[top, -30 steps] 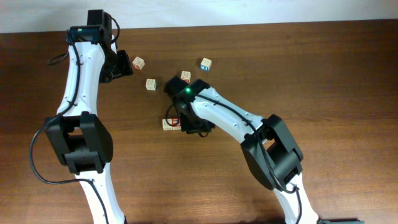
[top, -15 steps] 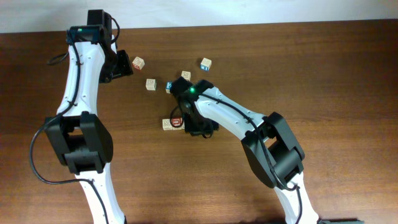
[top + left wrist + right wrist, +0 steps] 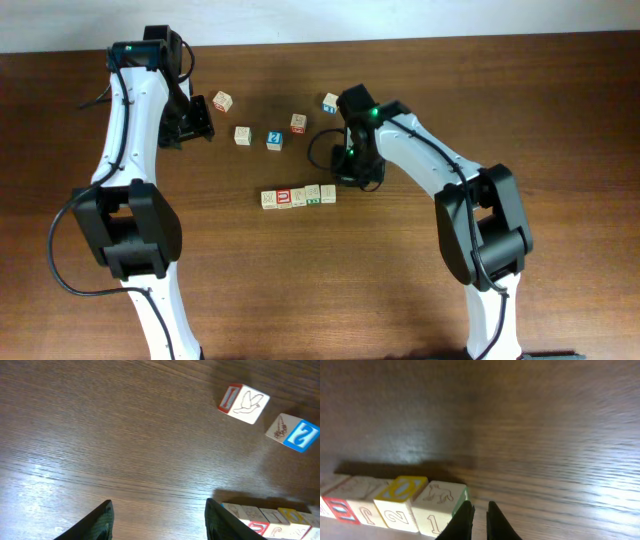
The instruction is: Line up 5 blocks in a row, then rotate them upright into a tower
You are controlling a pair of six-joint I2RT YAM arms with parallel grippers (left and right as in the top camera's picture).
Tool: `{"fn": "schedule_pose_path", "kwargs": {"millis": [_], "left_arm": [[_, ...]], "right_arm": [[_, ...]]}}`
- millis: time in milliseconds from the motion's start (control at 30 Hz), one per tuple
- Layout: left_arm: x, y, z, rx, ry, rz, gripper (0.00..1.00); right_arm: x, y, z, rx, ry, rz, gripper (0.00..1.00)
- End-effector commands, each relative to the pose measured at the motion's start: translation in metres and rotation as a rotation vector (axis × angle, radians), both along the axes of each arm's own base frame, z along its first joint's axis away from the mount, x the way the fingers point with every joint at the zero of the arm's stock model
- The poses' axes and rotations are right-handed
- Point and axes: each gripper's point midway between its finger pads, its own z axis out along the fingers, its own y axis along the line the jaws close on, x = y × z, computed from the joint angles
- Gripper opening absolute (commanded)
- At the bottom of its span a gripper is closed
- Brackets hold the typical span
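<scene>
Row (image 3: 298,196) of five blocks sits nearest the bases, edge to edge and straight: a tan one, the red-framed block (image 3: 284,196), another tan one, then two with green. My read is that finished ones are parked together so they don't mix with the rest, so five are done. Right gripper (image 3: 478,506) is low over the table (image 3: 560,120), just beside the end block (image 3: 437,507) at the row's right. Its fingers are nearly together with nothing between them; I can't tell if one touches the block. Closed up like that, it suits nudging rather than grasping. Farther out, five loose blocks lie apart from each other: tan block (image 3: 242,134), blue 2 block (image 3: 274,139), bird block (image 3: 298,122), far-left block (image 3: 222,101), blue block (image 3: 330,102). That spacing leaves room for fingers around each. The next is probably the tan block, unconfirmed. Left gripper (image 3: 159,505) is farthest out, near the far-left block, fingers apart and empty, likely staged for a pick.
</scene>
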Motion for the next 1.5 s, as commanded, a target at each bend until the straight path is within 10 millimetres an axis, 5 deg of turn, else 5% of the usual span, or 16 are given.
{"fn": "schedule_pose_path", "kwargs": {"millis": [0,367,500,567,633,933,1067,1233,1467], "left_arm": [[0.004,-0.005,-0.008,-0.032,0.010,-0.025,0.55],[0.004,-0.008,-0.014,-0.047,0.021,-0.026,0.52],[0.019,-0.007,-0.002,-0.045,-0.045,-0.025,0.41],[0.031,-0.006,0.019,-0.040,-0.112,-0.045,0.44],[0.044,-0.005,0.043,-0.036,-0.191,-0.050,0.66],[0.058,-0.004,0.057,-0.029,-0.268,-0.050,0.78],[0.058,-0.005,0.057,-0.029,-0.268,-0.051,0.78],[0.057,-0.005,0.057,-0.029,-0.261,-0.051,0.77],[0.054,-0.005,0.056,-0.030,-0.247,-0.050,0.75]], "right_arm": [[-0.016,0.007,-0.017,0.054,0.043,0.029,0.12],[-0.017,0.026,-0.019,0.099,0.011,0.065,0.12],[0.008,0.010,0.014,0.058,-0.054,0.090,0.21],[0.019,0.007,0.030,0.008,-0.099,0.100,0.27],[0.027,0.020,0.039,0.017,-0.147,0.110,0.37],[0.028,0.061,0.020,-0.225,-0.335,0.093,0.41],[0.025,0.065,0.018,-0.280,-0.369,0.110,0.39],[0.022,0.065,0.005,-0.289,-0.347,0.117,0.24],[0.013,0.072,0.001,-0.244,-0.300,0.131,0.23]]}}
